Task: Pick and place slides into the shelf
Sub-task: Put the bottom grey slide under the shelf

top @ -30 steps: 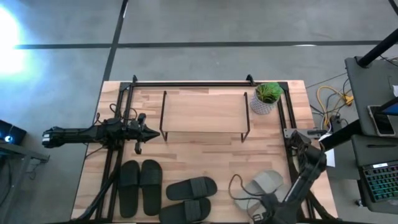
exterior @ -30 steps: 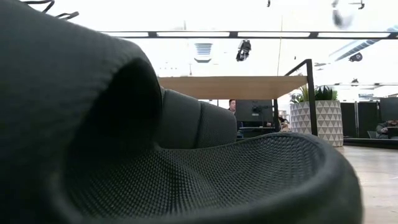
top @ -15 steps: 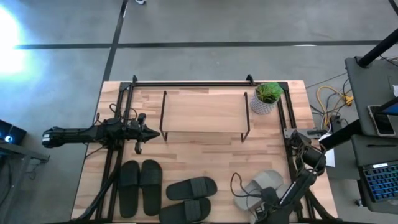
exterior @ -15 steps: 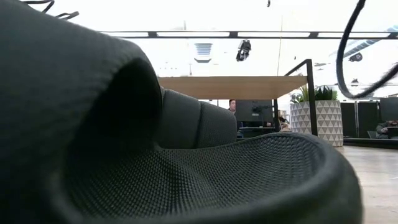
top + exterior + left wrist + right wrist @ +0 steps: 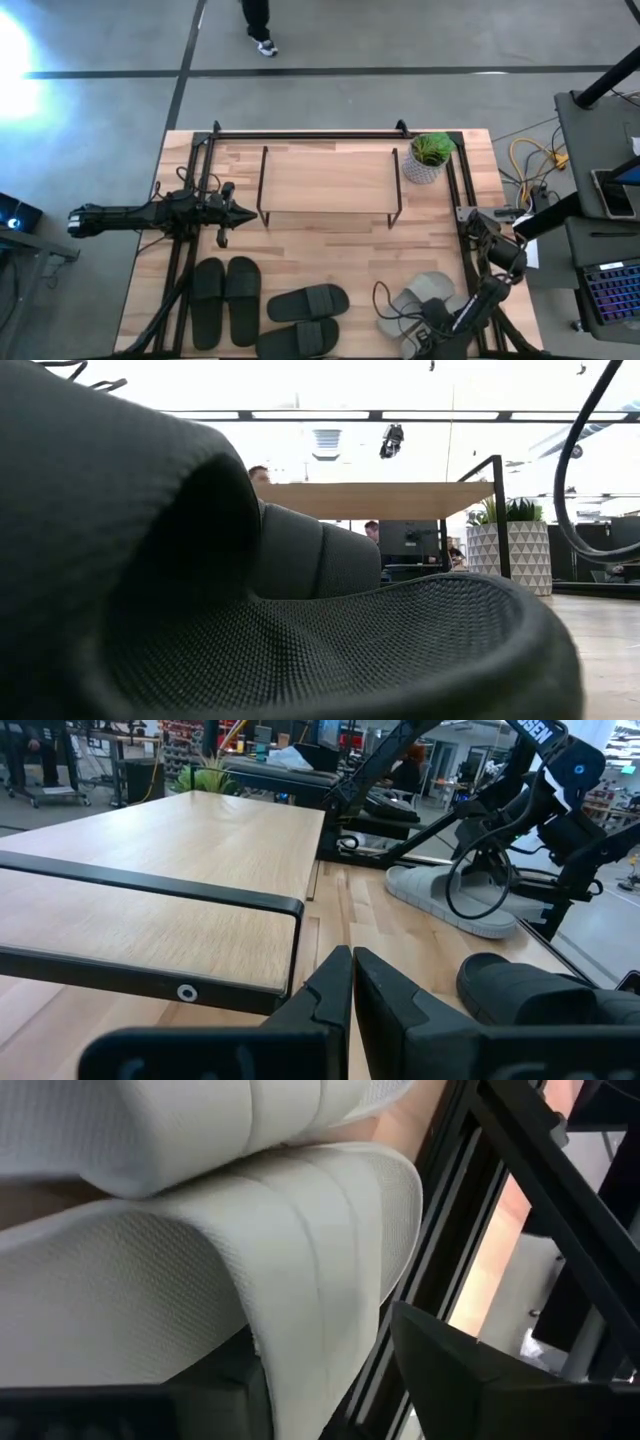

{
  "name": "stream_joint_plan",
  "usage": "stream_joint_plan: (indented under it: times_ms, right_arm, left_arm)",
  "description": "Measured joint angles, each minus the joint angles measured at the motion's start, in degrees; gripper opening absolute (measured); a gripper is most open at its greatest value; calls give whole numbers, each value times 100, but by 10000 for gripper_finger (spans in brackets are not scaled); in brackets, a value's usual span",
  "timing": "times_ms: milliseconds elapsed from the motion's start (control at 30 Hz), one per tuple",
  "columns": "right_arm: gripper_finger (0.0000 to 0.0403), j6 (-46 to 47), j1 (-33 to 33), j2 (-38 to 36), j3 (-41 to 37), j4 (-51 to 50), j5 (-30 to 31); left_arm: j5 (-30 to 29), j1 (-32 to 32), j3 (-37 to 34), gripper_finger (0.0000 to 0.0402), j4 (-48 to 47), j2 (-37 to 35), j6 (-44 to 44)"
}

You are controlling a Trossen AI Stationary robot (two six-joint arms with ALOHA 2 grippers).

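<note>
The pale grey slides point(image 5: 415, 298) lie at the table's near right corner, one partly over the other. My right gripper point(image 5: 425, 318) is low over them, open; in the right wrist view a grey slide's broad strap point(image 5: 280, 1250) reaches between the fingers of my right gripper point(image 5: 320, 1365). A dark olive-green pair point(image 5: 226, 300) and a black pair point(image 5: 305, 318) rest sole-down near the near edge. One dark slide point(image 5: 300, 640) fills the low view. The shelf point(image 5: 328, 180) stands at the far middle. My left gripper point(image 5: 248, 213) point(image 5: 352, 970) waits shut by the shelf's left end. My right gripper has the side of the pale grey slide's strap point(image 5: 330, 1280) between its open fingers, one finger point(image 5: 150, 1410) below the strap and the other point(image 5: 460, 1370) outside it. Whether either finger touches the strap, I cannot tell. The slide lies on the table.
A potted plant point(image 5: 428, 158) stands right of the shelf. Black frame rails point(image 5: 300, 133) run along the table's far edge and down both sides. A loop of cable point(image 5: 385, 300) hangs from my right arm over the grey slides. A person point(image 5: 258, 20) walks on the floor beyond the table.
My right gripper has moved a little toward the table's far edge onto the pale grey slides and now covers more of them; its cable loop has swung into the low view. A person has walked into view beyond the far edge.
</note>
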Motion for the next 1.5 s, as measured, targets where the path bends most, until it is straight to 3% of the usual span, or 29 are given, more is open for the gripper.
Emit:
stream_joint_plan:
  times_ms: [300, 467, 567, 767, 933, 1033, 1133, 1300, 1500]
  right_arm:
    - [19, -15, 212, 0, -6, 20, -2]
    - [14, -15, 236, 0, 340, -17, 511]
    - [13, -98, 257, 0, 842, -7, 1328]
    - [12, -772, 363, -21, 2175, 18, 3630]
    - [13, -1733, 149, -44, 2822, -7, 4207]
    - [13, -2289, -13, -87, 3057, 15, 5047]
    - [13, -3308, -321, -258, 3002, 11, 5597]
    - [13, -5079, -1113, -509, 2346, 1, 5649]
    - [13, -6537, -2036, -905, 1365, -7, 5676]
  left_arm:
    - [-2, -1, 0, 0, 0, 2, 0]
    - [-2, 1, 0, 0, 0, 2, 0]
    - [-2, -1, 0, 0, -2, 2, 0]
    - [0, 0, 0, 0, 0, 2, 0]
    - [0, -1, 0, 0, 0, 2, 0]
    - [0, 1, 0, 0, 0, 2, 0]
    - [-1, 0, 0, 0, 0, 2, 0]
    - [0, 1, 0, 0, 0, 2, 0]
    - [-2, -1, 0, 0, 0, 2, 0]
